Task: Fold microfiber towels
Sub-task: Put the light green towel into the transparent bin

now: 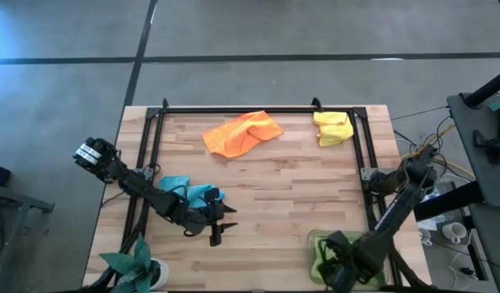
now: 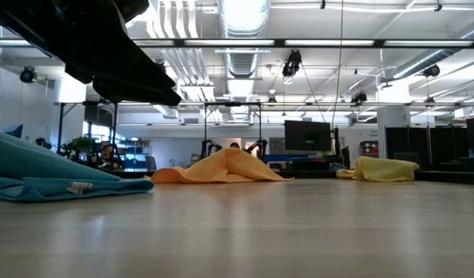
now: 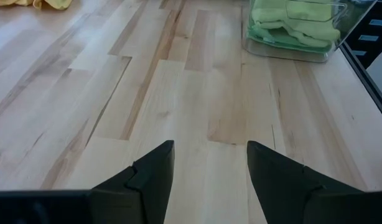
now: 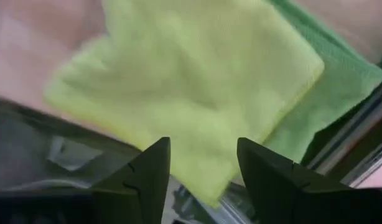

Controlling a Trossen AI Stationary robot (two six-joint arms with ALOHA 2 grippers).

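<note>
Microfiber towels: four places on the table. The orange towel [image 1: 242,133] lies crumpled at about 12 o'clock from the table's middle; the yellow towel [image 1: 332,128] is bunched near the 1 o'clock corner; the light blue towel [image 1: 193,194] lies rumpled at about 8 o'clock; a yellow-green towel [image 4: 197,81] rests folded on a green towel [image 4: 340,81] in the clear tray [image 3: 340,31] at about 5 o'clock.
Surface: pale wood-plank table [image 1: 299,195] edged by a black frame, with a small plant [image 1: 134,264] at the 7 o'clock corner.
Room: grey floor around the table; across the table the low view shows an open hall with ceiling lights, ducts and monitors.
Left gripper [image 1: 218,232]: raised over bare wood at 7 o'clock, just beside the blue towel, fingers spread and empty, arm reaching in from 9 o'clock.
Right gripper [image 4: 200,180]: above the tray, fingers apart, holding nothing, the yellow-green towel below it.
</note>
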